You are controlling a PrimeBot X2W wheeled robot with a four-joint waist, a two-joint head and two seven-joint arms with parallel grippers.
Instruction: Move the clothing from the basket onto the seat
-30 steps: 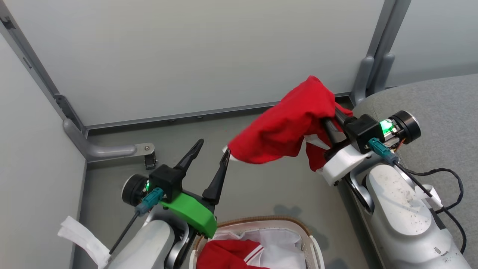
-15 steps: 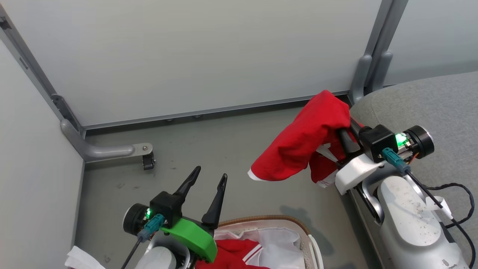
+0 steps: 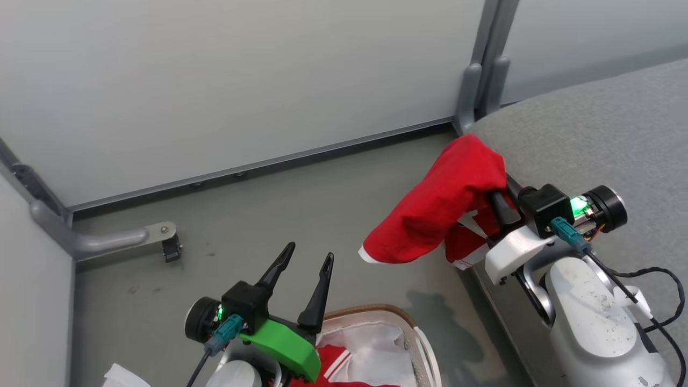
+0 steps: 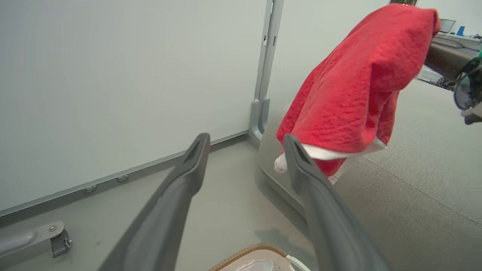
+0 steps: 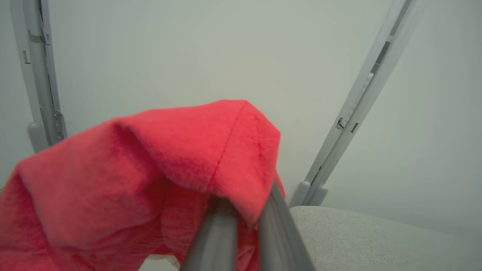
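A red garment (image 3: 441, 207) with white trim hangs in the air, draped over my right gripper (image 3: 497, 185), which is shut on it just left of the grey seat (image 3: 586, 140). The same red garment (image 4: 361, 86) (image 5: 150, 177) covers the right fingertips in the right wrist view. My left gripper (image 3: 309, 258) stands open and empty above the floor, just behind the basket (image 3: 414, 344). Inside the basket lie another piece of red clothing (image 3: 333, 363) with white stripes and white cloth (image 3: 376, 349).
Pale partition panels on grey posts (image 3: 481, 70) close off the back and left. A grey bracket foot (image 3: 129, 239) lies on the floor at the left. Bare grey floor (image 3: 301, 199) lies between the basket and the wall.
The head camera has turned right, so the whole picture shifts left. The right gripper has carried the red garment closer to the seat's edge. The left gripper has pulled back toward the basket.
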